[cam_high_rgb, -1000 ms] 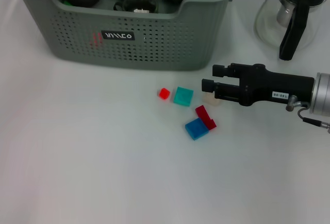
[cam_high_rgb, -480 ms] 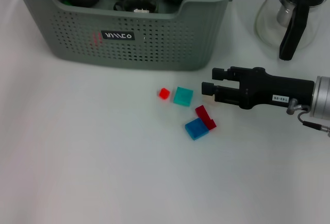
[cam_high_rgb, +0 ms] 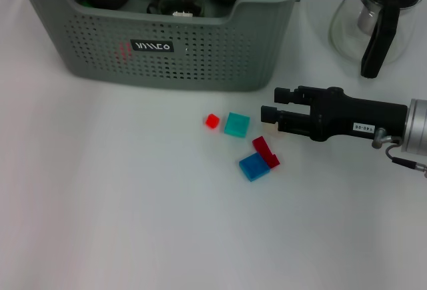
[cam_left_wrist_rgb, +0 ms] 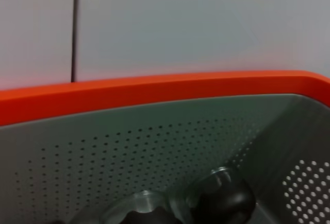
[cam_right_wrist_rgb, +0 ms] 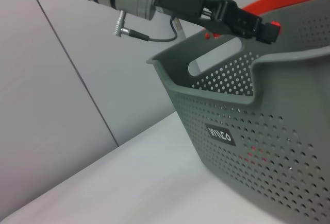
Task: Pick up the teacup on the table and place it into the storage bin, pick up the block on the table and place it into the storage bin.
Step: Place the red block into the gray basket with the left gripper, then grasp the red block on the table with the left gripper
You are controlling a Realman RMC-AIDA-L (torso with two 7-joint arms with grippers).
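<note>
1. Holding my right gripper (cam_high_rgb: 269, 103) right of centre, fingers apart; whether anything sits between them I cannot tell.
2. Storage bin (cam_high_rgb: 200, 57), upper left, holds dark teaware.
3. Teal block (cam_high_rgb: 237, 125), blue block (cam_high_rgb: 253, 167) remain outside.

We see a plain white table (cam_high_rgb: 120, 223) filling the head view, evenly lit with only soft shadows. Behind it, in both wrist views, stands a pale grey panelled wall (cam_right_wrist_rgb: 62, 80) with a thin dark seam (cam_left_wrist_rgb: 75, 28) running between panels.
</note>
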